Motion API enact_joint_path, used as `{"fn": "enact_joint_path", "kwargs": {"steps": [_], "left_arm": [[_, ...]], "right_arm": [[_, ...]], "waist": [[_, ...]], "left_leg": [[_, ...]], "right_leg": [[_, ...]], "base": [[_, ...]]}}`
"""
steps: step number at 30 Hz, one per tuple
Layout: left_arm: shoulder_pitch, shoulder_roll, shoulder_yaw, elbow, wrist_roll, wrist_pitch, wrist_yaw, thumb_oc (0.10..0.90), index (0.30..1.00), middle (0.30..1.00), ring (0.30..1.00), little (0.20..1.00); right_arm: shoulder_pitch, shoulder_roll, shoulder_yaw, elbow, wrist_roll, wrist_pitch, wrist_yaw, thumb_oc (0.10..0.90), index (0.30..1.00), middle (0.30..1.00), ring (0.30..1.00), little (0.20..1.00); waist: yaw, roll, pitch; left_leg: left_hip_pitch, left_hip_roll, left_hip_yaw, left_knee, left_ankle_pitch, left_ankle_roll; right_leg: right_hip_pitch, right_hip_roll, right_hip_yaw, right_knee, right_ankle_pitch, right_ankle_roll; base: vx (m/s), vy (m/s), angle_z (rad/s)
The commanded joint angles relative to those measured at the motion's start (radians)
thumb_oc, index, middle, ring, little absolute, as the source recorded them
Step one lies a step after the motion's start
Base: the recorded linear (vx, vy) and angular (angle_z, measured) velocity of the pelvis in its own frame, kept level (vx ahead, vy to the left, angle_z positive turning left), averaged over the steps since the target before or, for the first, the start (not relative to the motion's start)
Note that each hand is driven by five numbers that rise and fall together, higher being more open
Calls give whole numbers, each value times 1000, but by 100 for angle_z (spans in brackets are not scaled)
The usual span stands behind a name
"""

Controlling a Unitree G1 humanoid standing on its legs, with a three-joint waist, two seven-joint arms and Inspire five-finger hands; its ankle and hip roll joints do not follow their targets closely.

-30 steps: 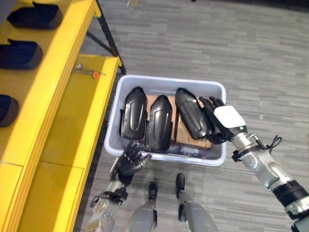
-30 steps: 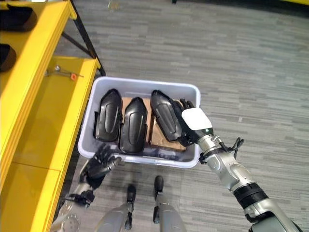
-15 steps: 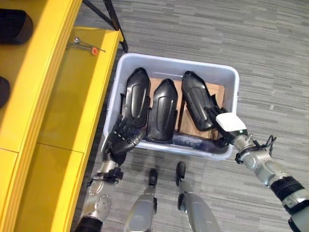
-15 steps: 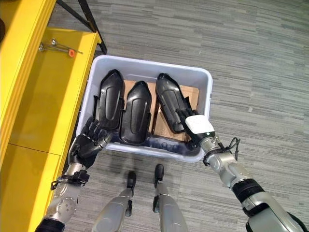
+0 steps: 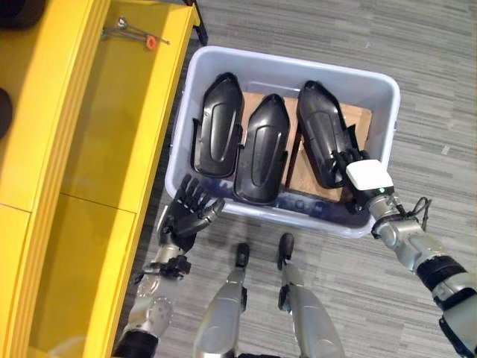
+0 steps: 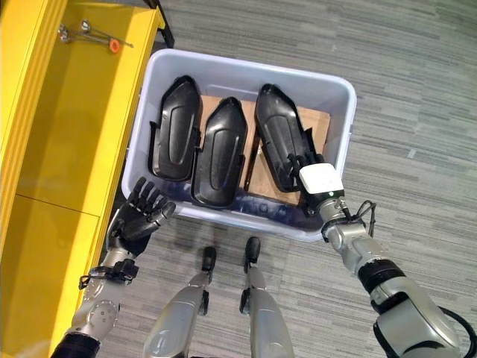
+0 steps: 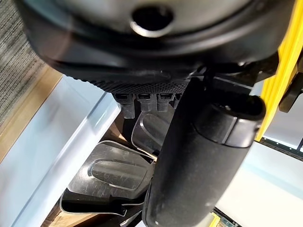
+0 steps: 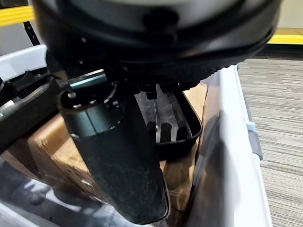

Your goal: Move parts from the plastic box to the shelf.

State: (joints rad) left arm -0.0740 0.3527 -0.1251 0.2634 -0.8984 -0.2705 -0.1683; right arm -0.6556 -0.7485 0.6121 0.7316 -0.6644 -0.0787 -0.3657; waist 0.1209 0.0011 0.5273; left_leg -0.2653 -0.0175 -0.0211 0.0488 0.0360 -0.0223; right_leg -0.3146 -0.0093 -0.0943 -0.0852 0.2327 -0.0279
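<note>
parts lengthwise, tips away

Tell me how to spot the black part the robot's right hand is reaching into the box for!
Find the pale grey plastic box on the floor beside the yellow metal shelf. Three glossy black moulded plastic shells lie side by side in it. Pick the shell on the robot's right, lying on brown cardboard: it alone has the right robot hand, with its white cover, at its near end.

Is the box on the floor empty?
No, the plastic box holds three black parts lying side by side, with the right hand reaching onto one.
</note>
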Motion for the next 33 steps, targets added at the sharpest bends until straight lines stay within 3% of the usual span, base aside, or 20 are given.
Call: {"fn": "enact_joint_path", "kwargs": {"steps": [1, 12, 19, 20, 21, 22, 29, 33], "left_arm": [[18, 52, -15, -125, -1, -61, -27, 900, 1000, 1000, 1000, 1000], [11, 58, -38, -208, 6, -40, -17, 900, 1000, 1000, 1000, 1000], [4, 54, -75, -191, -8, -29, -21, 900, 1000, 1000, 1000, 1000], [0, 50, -83, -180, -11, -25, -22, 900, 1000, 1000, 1000, 1000], [-4, 44, -88, -166, -6, -26, -25, 900, 1000, 1000, 1000, 1000], [-10, 36, -97, -148, 6, -33, -22, 900, 1000, 1000, 1000, 1000], [-26, 22, -132, -96, -5, -79, -36, 900, 1000, 1000, 1000, 1000], [-26, 12, -135, -87, -7, -101, -27, 900, 1000, 1000, 1000, 1000]], "right_arm": [[-107, -47, 36, -14, 11, -1, -66, 900, 1000, 1000, 1000, 1000], [-145, -33, 45, 36, -12, 60, -124, 900, 1000, 1000, 1000, 1000], [-141, 10, 25, 125, -35, 82, -268, 900, 1000, 1000, 1000, 1000], [-146, 19, 25, 140, -26, 81, -240, 865, 951, 951, 951, 951], [-146, 28, 29, 151, -8, 88, -206, 590, 566, 566, 566, 566], [-138, 49, 33, 191, 39, 96, -180, 400, 300, 300, 300, 300], [-127, 150, 11, 336, 57, 87, -155, 400, 300, 300, 300, 300], [-82, 176, 6, 341, 42, 91, -189, 400, 300, 300, 300, 300]], "waist": [[9, 24, -38], [14, 59, -7], [17, 92, -7], [18, 96, -7], [18, 100, -7], [18, 106, -7], [22, 140, -7], [14, 143, -7]], "left_leg": [[-91, -24, 1, 1, 71, 11], [-168, -34, -12, 27, 83, 11], [-258, -44, -12, 72, 81, 15], [-271, -46, -12, 78, 81, 16], [-285, -47, -9, 86, 80, 16], [-307, -48, -7, 95, 79, 16], [-411, -55, -1, 137, 76, 19], [-429, -52, 6, 143, 77, 18]], "right_leg": [[-36, 8, -66, 225, -212, 48], [-121, 1, -84, 282, -221, 49], [-218, -8, -90, 351, -237, 49], [-235, -11, -90, 361, -238, 50], [-250, -13, -91, 371, -239, 51], [-272, -16, -93, 383, -242, 49], [-380, -16, -93, 444, -258, 37], [-398, -18, -93, 451, -260, 33]], "base": [[0, 0, 0], [-21, -9, 2], [-31, -3, 2], [-44, 8, 3], [-53, 13, 3], [-46, 9, 1], [-53, 26, -5], [-31, 37, 1]]}}
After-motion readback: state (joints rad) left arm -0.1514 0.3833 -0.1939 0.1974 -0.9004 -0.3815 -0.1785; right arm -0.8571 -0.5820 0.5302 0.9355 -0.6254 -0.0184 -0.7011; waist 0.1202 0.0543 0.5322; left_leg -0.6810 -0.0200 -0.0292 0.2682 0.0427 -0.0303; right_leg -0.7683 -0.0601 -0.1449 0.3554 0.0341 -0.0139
